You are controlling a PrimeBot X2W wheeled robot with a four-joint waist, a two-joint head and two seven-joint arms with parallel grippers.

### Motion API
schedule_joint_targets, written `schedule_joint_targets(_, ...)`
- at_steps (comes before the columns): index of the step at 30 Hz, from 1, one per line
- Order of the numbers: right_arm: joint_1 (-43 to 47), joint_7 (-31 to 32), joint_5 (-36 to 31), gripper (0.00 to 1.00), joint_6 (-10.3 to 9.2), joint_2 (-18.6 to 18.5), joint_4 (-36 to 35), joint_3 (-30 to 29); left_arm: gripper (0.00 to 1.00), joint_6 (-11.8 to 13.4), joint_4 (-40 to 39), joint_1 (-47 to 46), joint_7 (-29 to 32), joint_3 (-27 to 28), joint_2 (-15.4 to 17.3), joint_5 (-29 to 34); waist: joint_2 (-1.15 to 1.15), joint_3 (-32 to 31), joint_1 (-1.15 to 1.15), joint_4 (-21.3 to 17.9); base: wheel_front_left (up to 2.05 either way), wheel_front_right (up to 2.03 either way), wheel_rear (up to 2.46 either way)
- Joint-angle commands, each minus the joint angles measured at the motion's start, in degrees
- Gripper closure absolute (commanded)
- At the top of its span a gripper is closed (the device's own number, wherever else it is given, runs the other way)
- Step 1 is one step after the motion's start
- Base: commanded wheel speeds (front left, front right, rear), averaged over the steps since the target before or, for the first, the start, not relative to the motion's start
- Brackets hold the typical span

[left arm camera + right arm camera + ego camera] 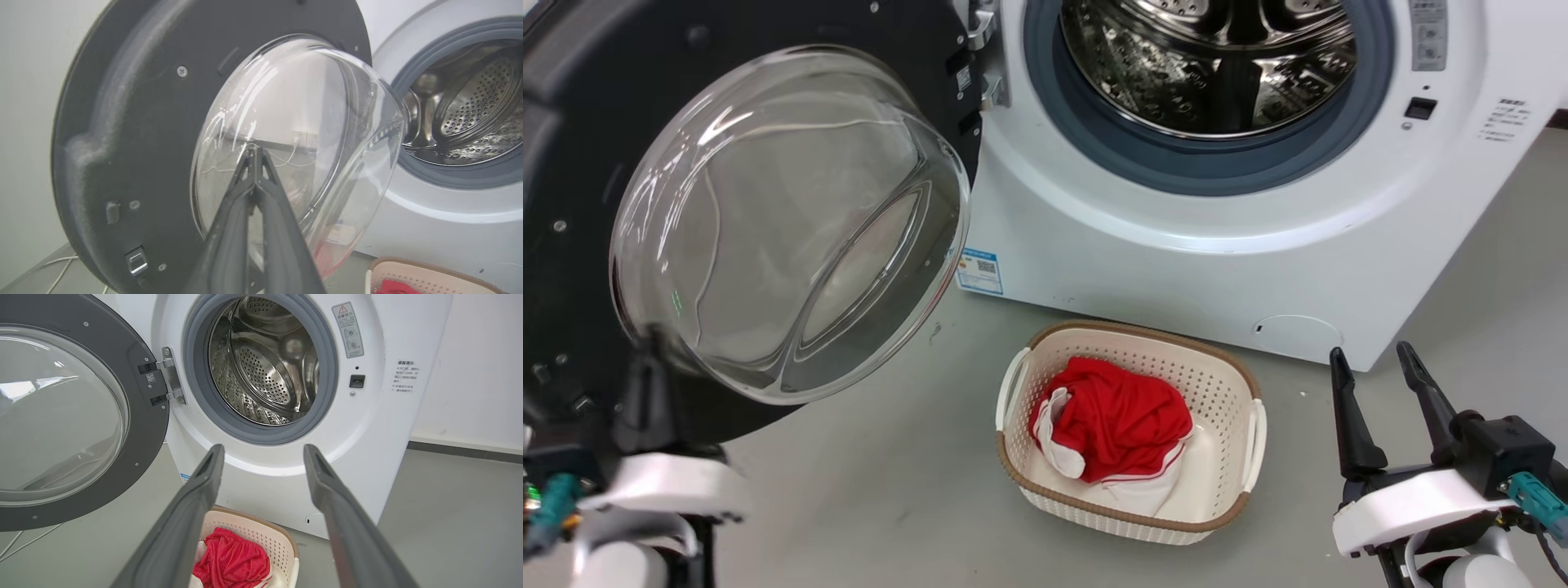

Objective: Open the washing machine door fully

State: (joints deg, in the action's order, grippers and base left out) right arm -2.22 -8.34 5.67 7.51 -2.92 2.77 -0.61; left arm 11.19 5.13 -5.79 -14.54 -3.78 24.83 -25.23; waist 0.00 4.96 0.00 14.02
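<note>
Left gripper (254, 152) fingers are pressed together with nothing between them, their tips pointing at the glass bowl (784, 220) of the door (122, 143). Whether they touch it cannot be told. The door stands swung out on its hinge (171, 379) at the left edge of the machine (1176, 269) front, inner face toward the robot and wholly clear of the drum (1209, 57) opening. In the right wrist view it lies close to the plane of the front panel. Judged: the task is largely done; some swing may remain, but whether the hinge has reached its stop cannot be told. Room behind the door's free edge looks open, with bare floor (890, 490) and a cable (24, 543) below it. A basket (1233, 384) holding a red garment (1119, 416) sits on the floor just before the machine's lower front edge, apart from the door's lower rim. Right gripper (1370, 353) hangs at the machine's right corner, fingers spread and unloaded, well apart from the door.
</note>
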Motion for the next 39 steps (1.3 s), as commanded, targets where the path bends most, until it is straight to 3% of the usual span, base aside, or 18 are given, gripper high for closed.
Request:
schedule_joint_targets(1,0.4,-0.2,0.4,0.0,-0.04,0.1,0.0,0.0,1.0,0.2,-0.9,0.8,0.3,-0.6,-0.4,0.3,0.0,-0.7,0.0,-0.8,0.0,0.0,0.0)
schedule_joint_targets(7,1.4,-0.2,0.0,0.0,-0.04,0.1,-0.4,0.5,1.0,1.0,-7.3,4.6,2.6,-6.2,-2.7,2.7,0.0,-2.3,0.0,-3.6,0.0,0.0,0.0)
schedule_joint_targets(13,1.7,0.3,-0.1,0.0,-0.04,0.1,-1.2,0.9,1.0,-0.6,-7.8,4.2,3.1,-10.3,-4.8,3.0,0.0,-3.2,0.0,-6.9,0.0,0.0,0.0)
schedule_joint_targets(14,1.8,0.4,-0.3,0.0,-0.04,0.1,-1.3,0.9,0.95,-0.8,-7.5,4.0,3.1,-10.9,-4.9,3.1,0.0,-3.3,0.0,-7.4,0.0,0.0,0.0)
schedule_joint_targets(17,2.0,0.7,-0.4,0.0,-0.04,0.1,-1.8,0.9,0.53,-1.5,-6.4,2.8,3.0,-11.7,-5.5,2.7,0.0,-3.5,0.0,-9.2,0.0,0.0,0.0)
schedule_joint_targets(18,2.1,0.7,-0.5,0.0,-0.04,0.1,-1.9,1.0,0.32,-1.6,-6.0,2.5,2.9,-11.8,-5.6,2.6,0.0,-3.5,0.0,-9.7,0.0,0.0,0.0)
schedule_joint_targets(19,2.2,0.8,-0.5,0.0,-0.04,0.1,-2.1,1.0,0.0,-1.8,-5.5,2.3,2.7,-11.9,-5.8,2.6,0.0,-3.5,0.0,-10.3,0.0,0.0,0.0)
schedule_joint_targets(30,3.3,1.5,-0.9,0.0,-0.04,0.1,-3.7,0.3,0.0,-1.8,-1.2,-0.8,0.3,-12.1,-7.9,3.3,0.0,-3.7,0.0,-14.9,0.0,0.0,0.0)
schedule_joint_targets(39,3.1,1.4,-0.3,0.0,-0.04,0.1,-4.2,1.3,0.0,-0.9,1.2,-1.5,-0.6,-11.5,-9.1,5.4,0.0,-3.6,0.0,-15.9,0.0,0.0,0.0)
